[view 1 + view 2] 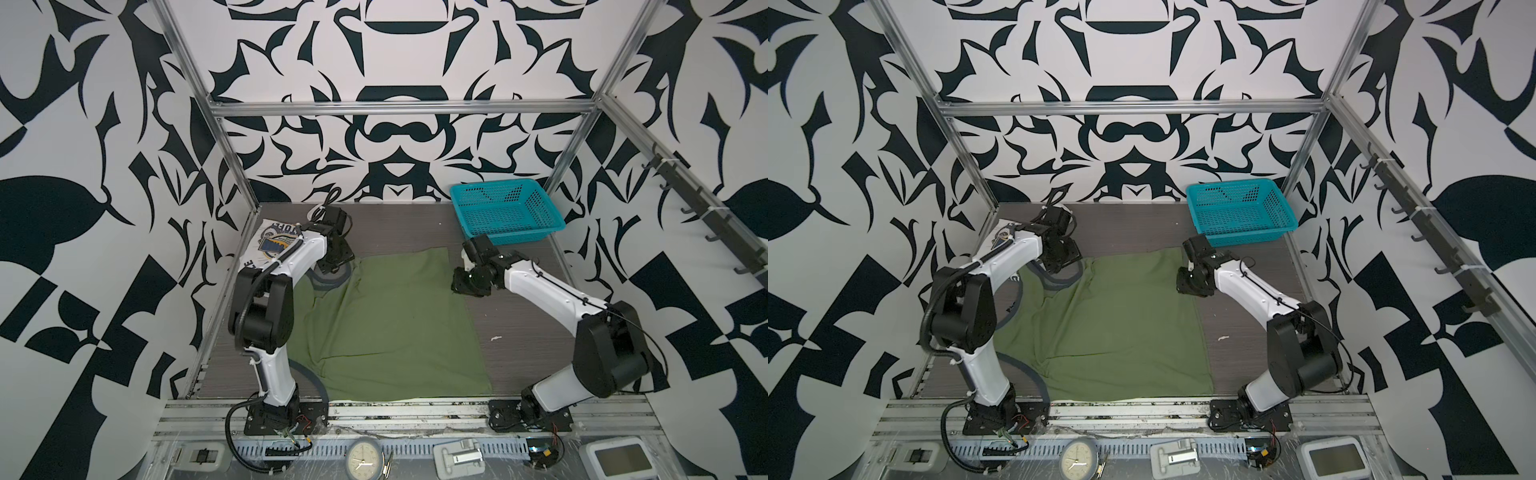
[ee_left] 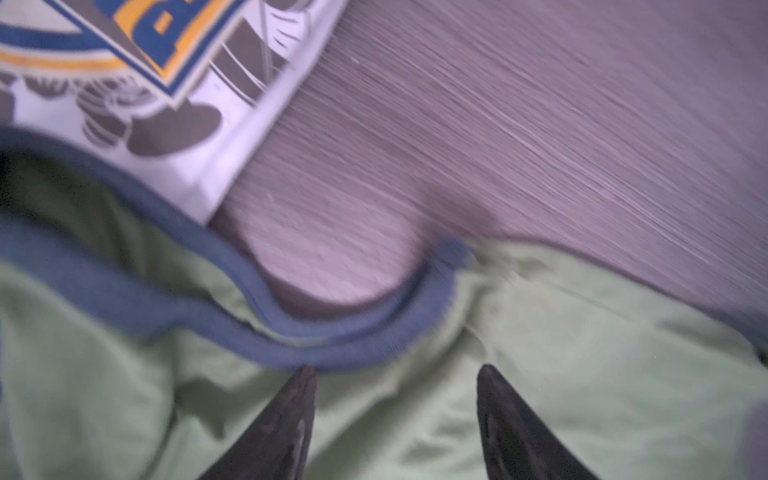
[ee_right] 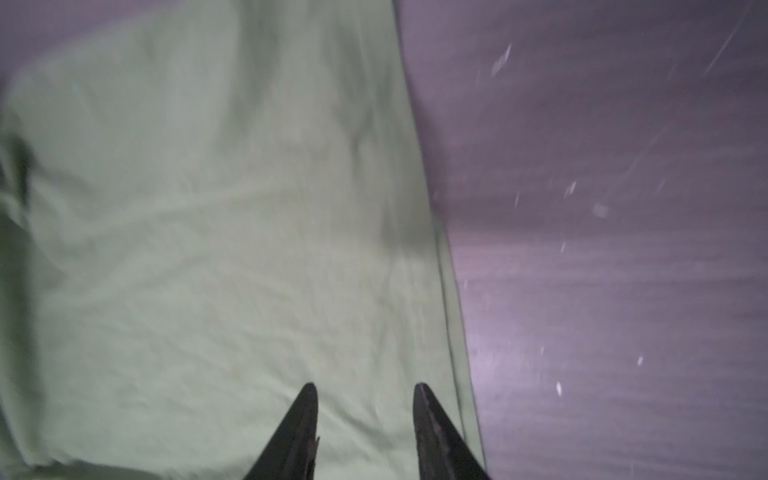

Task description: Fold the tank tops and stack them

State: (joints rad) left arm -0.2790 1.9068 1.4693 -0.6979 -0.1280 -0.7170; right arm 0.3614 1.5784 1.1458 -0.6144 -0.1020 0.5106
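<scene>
The olive green tank top (image 1: 390, 324) lies spread across the middle of the table (image 1: 519, 332), its dark-trimmed straps toward the left arm. The folded white tank top (image 1: 270, 249) sits in the far left corner, emblem up, its corner meeting that trim. The left gripper (image 2: 395, 370) hangs over the trim and the right gripper (image 3: 365, 386) over the opposite straight edge, both with fingers parted and empty. A pinch could catch only one layer, or a pull could drag the white top askew. The left arm hides much of both tops' near ends, and the fingertips are still clear of the cloth.
</scene>
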